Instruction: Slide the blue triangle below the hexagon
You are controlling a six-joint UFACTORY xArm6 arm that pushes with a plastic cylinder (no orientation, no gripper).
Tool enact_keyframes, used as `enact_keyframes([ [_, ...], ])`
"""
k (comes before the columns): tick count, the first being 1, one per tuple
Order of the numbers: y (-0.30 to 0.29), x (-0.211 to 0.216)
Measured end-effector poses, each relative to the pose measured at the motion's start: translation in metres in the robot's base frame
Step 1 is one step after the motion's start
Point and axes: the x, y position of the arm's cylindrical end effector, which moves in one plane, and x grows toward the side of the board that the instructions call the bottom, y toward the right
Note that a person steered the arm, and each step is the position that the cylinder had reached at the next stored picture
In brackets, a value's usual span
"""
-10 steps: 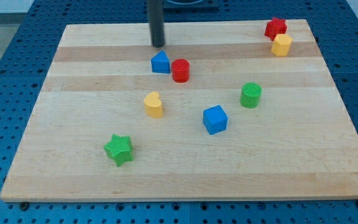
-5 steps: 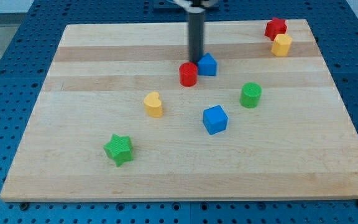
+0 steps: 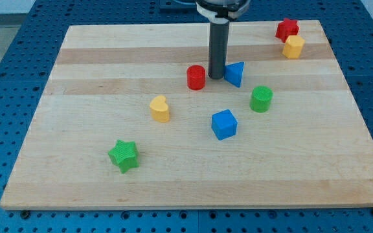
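The blue triangle [image 3: 235,73] lies on the wooden board, just right of my tip [image 3: 216,77]. The tip touches or nearly touches its left side. The red cylinder [image 3: 196,77] stands just left of the tip. The yellow hexagon [image 3: 293,46] sits near the view's top right corner, with a red star [image 3: 287,28] right above it. The triangle lies left of and below the hexagon.
A green cylinder [image 3: 261,99] stands below and right of the triangle. A blue cube [image 3: 224,124] is below it, a yellow heart [image 3: 160,109] to the left, a green star [image 3: 123,155] at lower left. The board's edge [image 3: 186,206] runs along the bottom.
My tip moved right from the board's upper left-centre and pushed the blue triangle past the red cylinder, from its left side to its right. The triangle has turned. The cylinder shifted slightly.
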Motion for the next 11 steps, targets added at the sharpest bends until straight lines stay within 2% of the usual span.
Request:
enact_keyframes([
  [1,0.005,0.003],
  [3,0.099,0.001],
  [8,0.159,-0.003],
  [9,0.113,-0.009],
  [10,0.084,-0.041],
  [11,0.102,-0.057],
])
